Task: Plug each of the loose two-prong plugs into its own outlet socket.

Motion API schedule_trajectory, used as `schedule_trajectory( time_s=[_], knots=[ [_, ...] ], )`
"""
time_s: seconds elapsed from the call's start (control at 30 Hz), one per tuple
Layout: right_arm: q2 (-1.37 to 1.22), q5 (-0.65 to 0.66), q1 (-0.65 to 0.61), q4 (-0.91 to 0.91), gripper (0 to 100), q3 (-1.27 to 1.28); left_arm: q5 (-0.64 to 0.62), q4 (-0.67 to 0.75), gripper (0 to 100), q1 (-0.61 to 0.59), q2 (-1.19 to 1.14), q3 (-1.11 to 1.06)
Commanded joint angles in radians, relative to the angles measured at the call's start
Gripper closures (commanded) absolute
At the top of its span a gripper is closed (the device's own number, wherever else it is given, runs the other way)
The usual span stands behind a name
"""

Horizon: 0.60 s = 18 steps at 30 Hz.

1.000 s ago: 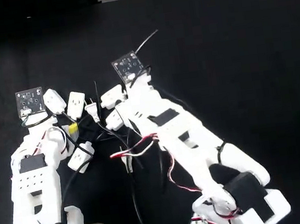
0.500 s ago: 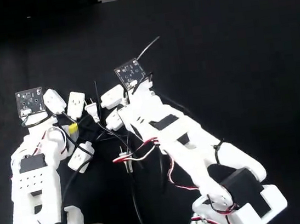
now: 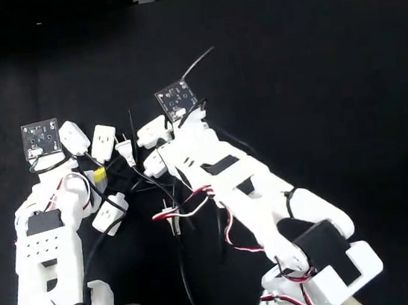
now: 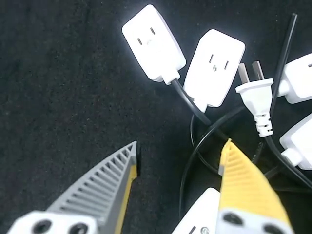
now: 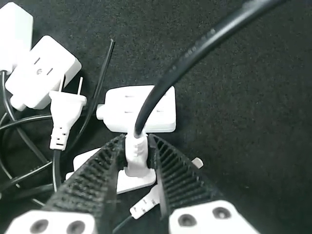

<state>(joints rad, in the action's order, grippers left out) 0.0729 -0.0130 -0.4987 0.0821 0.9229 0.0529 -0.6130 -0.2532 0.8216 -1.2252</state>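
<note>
Can't see prongs of plug [image 5: 135, 158], buried between right gripper [image 5: 135, 141] fingers. Can't tell if seated in socket beneath [image 5: 139, 181], mostly covered. Cropped by frame edge, left wrist view: edge socket [image 4: 302, 78], second edge socket [image 4: 300, 144]. Right wrist view: 1 cropped socket [image 5: 12, 27].

1. The table cover [image 4: 58, 73] is looking like matt black cloth.
2. The loose plug [image 4: 256, 95] is showing smooth white plastic with bare metal prongs [image 4: 242, 74].
3. The outlet sockets [image 4: 152, 44] beside the loose plug are gleaming as glossy white plastic.
4. The cable [image 5: 204, 44] near the loose plug is showing a smooth black sheath.
5. The right gripper [image 5: 137, 142] is pressing ribbed black plastic fingers [image 5: 92, 180] on a second plug [image 5: 136, 158] of white plastic.
</note>
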Motion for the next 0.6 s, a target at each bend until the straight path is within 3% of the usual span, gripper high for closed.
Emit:
schedule_trajectory(
  time_s=[0.0, 0.3, 0.57],
  knots=[
    [0.025, 0.037, -0.011, -0.003, 98.7, 0.027, -0.009, 0.02, 73, -0.01, 0.021, 0.002],
    [0.12, 0.066, -0.011, -0.002, 98.7, 0.122, -0.009, 0.02, 73, -0.01, 0.021, 0.002],
    [0.036, 0.143, -0.044, -0.002, 98.7, 0.077, -0.009, 0.02, 73, -0.01, 0.021, 0.002]
  ],
)
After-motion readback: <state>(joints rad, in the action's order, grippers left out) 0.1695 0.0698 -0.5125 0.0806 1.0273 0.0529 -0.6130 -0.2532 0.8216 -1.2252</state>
